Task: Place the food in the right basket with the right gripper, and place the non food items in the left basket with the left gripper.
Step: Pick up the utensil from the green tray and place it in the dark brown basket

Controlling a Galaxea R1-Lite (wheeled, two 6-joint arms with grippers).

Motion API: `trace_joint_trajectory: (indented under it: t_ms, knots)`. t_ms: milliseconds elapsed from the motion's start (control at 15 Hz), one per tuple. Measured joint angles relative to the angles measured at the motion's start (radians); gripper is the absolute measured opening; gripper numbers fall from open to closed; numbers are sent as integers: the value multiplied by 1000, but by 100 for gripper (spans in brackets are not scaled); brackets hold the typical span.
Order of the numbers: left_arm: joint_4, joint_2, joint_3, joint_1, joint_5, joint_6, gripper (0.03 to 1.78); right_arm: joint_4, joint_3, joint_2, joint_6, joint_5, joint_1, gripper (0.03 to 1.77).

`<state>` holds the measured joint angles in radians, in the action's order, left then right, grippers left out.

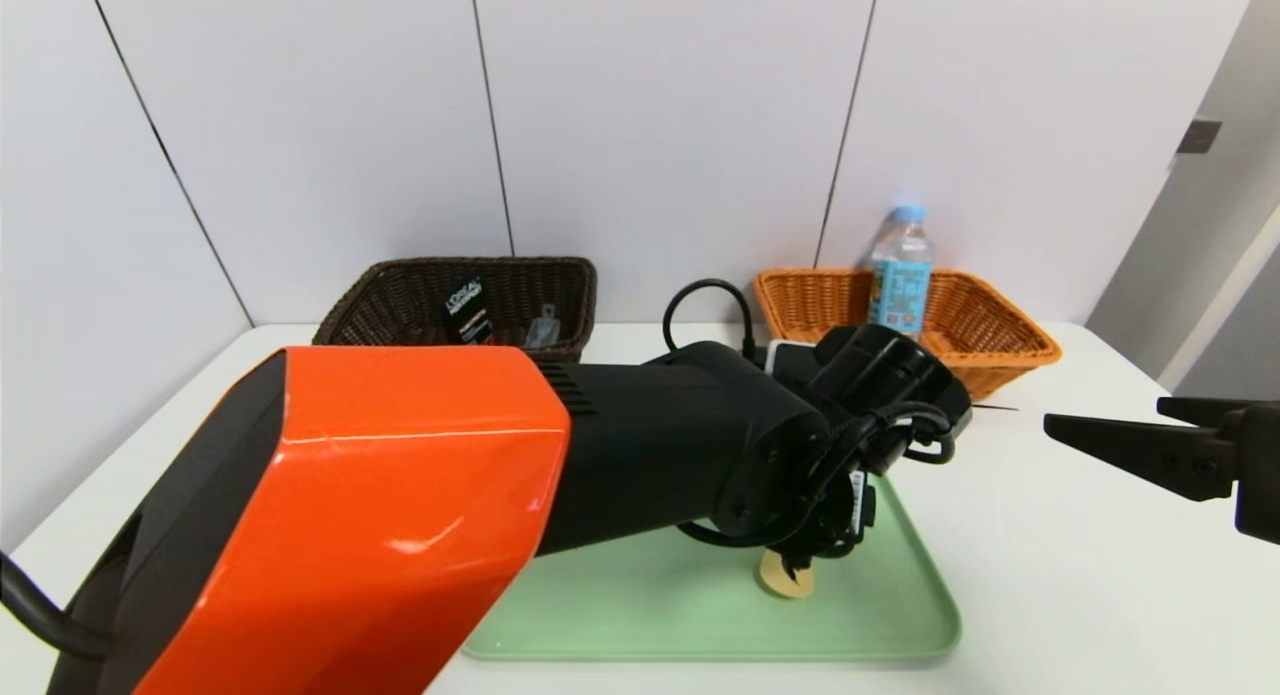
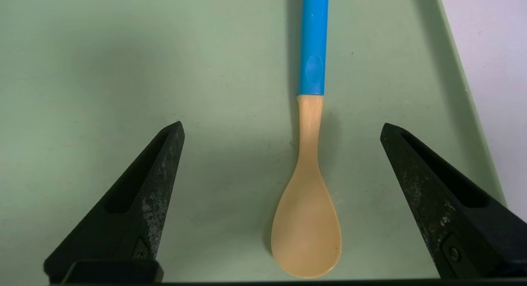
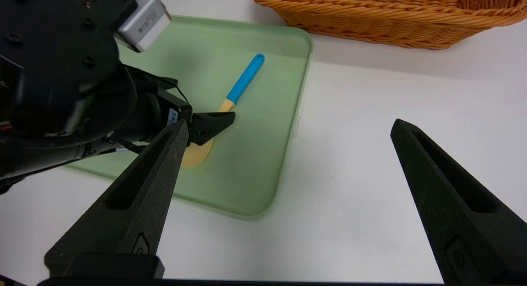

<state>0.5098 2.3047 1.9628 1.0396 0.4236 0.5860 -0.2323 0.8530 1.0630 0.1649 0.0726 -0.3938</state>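
Head view: the left tool (image 1: 800, 565) hangs low over the green tray (image 1: 900, 615) on the white bench (image 1: 1050, 575), its arm hiding most of the spoon (image 1: 785, 575); only the beige bowl peeks out. The brown left basket (image 1: 470, 305) sits at the back with a dark packet in it, the orange right basket (image 1: 960, 325) holds a bottle (image 1: 900, 275), and the right tool (image 1: 1130, 440) waits off the tray to the right, well clear.

Left wrist view: the left tool (image 2: 282, 129) is spread wide, its 2 tips on either side of the spoon (image 2: 306, 212), which lies flat on the tray (image 2: 103, 72). The bowl sits nearer one tip than the other, so an uneven close could nudge the spoon sideways instead of pinching it. Lying flat and thin, it may also slip under tips that stop too high.

Right wrist view: the right tool (image 3: 288, 129) is also spread wide and holds nothing. The spoon (image 3: 241, 82) lies near the tray's rim (image 3: 306, 72); a shove might push it against that wall. A loose pinch on the smooth bowl could drop it on the way to the left basket.
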Motion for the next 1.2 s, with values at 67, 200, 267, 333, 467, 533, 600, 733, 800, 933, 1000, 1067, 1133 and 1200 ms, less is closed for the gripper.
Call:
trace_joint_trajectory:
  t_ms: [67,200,267,333,467,533,600,733,800,933,1000,1067,1133,1200]
  knots:
    - [-1,12,2,1,0,-1,169,0,0,0,0,-4,4,170]
    - [-7,34,5,0,14,-11,169,0,0,0,0,-7,10,170]
    - [-15,44,5,0,30,-16,169,0,-2,0,0,-6,11,170]
    - [-23,53,5,1,42,-26,169,0,-4,0,0,-6,13,170]
    - [-47,62,7,0,45,-35,169,0,-7,0,0,-9,17,170]
    - [-53,65,7,0,45,-39,169,0,-7,0,0,-9,18,170]
    - [-55,67,7,0,46,-40,169,1,-7,0,0,-8,18,170]
    - [-55,72,7,-1,46,-40,169,0,-8,0,0,-9,18,170]
    - [-55,75,7,-3,46,-40,169,0,-8,0,0,-9,18,170]
    - [-56,78,7,-3,46,-40,169,1,-8,1,0,-10,18,170]
    - [-56,79,7,-4,46,-40,169,1,-8,1,0,-10,18,170]
    - [-57,81,7,-5,46,-40,169,1,-8,1,0,-10,18,170]
    - [-59,82,7,-6,46,-40,169,1,-9,1,0,-10,18,170]
    - [-59,83,7,-6,46,-40,169,2,-11,1,0,-10,18,170]
